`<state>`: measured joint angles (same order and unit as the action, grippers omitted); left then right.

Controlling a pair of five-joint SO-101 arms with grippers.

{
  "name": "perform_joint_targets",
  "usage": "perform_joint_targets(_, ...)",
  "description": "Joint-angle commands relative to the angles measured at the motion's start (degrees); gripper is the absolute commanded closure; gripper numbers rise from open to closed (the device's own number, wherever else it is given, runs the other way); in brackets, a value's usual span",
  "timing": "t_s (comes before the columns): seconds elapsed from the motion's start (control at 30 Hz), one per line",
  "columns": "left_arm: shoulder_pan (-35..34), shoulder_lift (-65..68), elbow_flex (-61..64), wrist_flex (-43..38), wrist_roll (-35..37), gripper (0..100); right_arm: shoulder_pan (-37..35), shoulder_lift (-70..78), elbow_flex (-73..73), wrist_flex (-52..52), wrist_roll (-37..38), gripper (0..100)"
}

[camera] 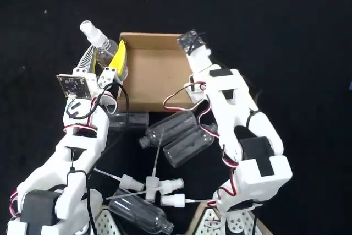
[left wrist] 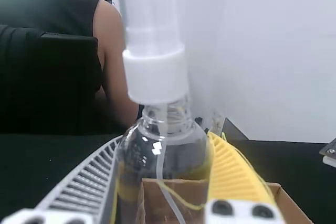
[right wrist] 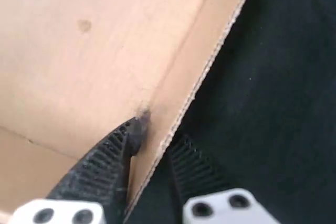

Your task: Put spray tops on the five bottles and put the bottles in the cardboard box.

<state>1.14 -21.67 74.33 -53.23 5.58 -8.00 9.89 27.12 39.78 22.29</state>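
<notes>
My left gripper (camera: 107, 61) is shut on a clear bottle (camera: 104, 45) with a white spray top (camera: 91, 30), held tilted above the left wall of the cardboard box (camera: 154, 75). In the left wrist view the bottle (left wrist: 163, 150) sits between the white and yellow fingers (left wrist: 231, 177), with the spray top (left wrist: 152, 66) above. My right gripper (camera: 192, 42) is at the box's right wall. Its black fingers (right wrist: 113, 156) straddle the box wall (right wrist: 210, 51), one inside and one outside, closed on it.
Three capless bottles (camera: 170, 127) (camera: 190, 146) (camera: 140, 213) lie on the black table in front of the box, and a fourth (camera: 129, 119) lies against its near wall. Several loose spray tops (camera: 154, 184) with dip tubes lie between the arms.
</notes>
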Motion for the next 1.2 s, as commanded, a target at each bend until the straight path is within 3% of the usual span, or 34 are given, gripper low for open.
perform_joint_targets(0.0,-0.7,-0.9,-0.2,-1.5,0.0,96,-2.0,-3.8,2.9,0.8,4.6,98.8)
perform_joint_targets(0.13,-0.7,-0.9,-0.1,-1.5,0.0,96,-3.0,-9.8,8.6,-0.4,6.9,98.8)
perform_joint_targets(0.37,-0.7,-0.9,-0.1,-1.5,0.0,96,-2.8,-14.2,9.5,5.2,-5.5,98.8)
perform_joint_targets(0.57,-0.2,-0.9,0.5,-1.5,0.4,96,-2.9,-12.8,8.2,5.6,-6.3,98.4)
perform_joint_targets(0.77,2.2,-0.9,0.2,-1.5,0.4,96,-4.7,-15.3,8.6,5.3,-7.8,77.1)
perform_joint_targets(1.03,3.0,-0.2,-0.7,-1.5,0.5,96,-4.6,-31.7,18.9,0.2,-9.1,77.7)
perform_joint_targets(1.17,3.0,-0.2,-1.4,-1.2,0.5,96,0.0,-37.8,24.1,-5.9,-13.5,77.9)
